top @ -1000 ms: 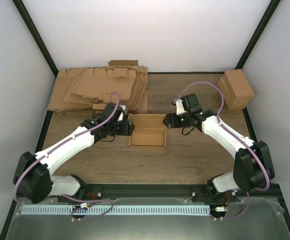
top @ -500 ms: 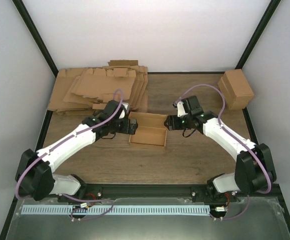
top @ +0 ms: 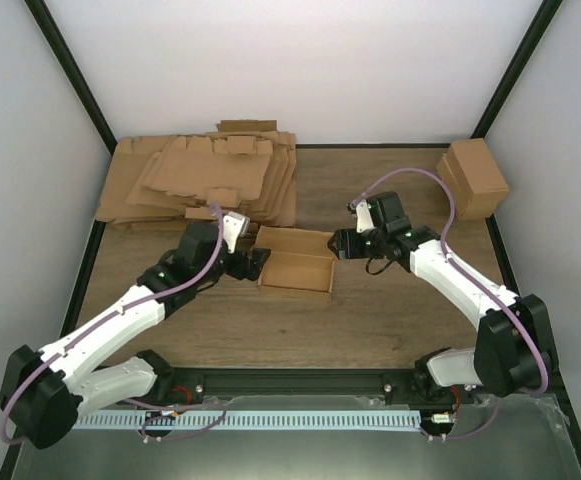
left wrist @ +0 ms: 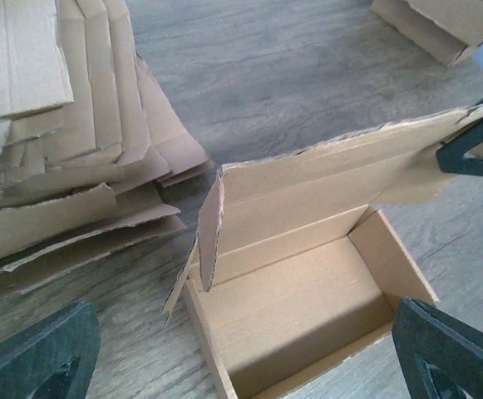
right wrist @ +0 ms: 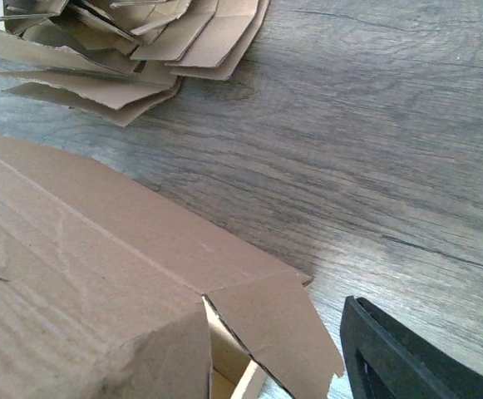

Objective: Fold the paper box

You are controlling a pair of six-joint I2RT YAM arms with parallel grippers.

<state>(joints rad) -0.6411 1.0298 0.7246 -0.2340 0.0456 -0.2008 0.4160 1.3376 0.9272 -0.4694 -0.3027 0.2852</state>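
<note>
At the centre of the table the paper box stands open. The left gripper is at its 9 o'clock, fingers wide apart. The right gripper is at 3 o'clock, grip unclear.

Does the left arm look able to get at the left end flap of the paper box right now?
Probably yes. The left gripper, fingers open, sits just beside the paper box with that flap facing it and nothing between; the cardboard pile lies off to the side.
</note>
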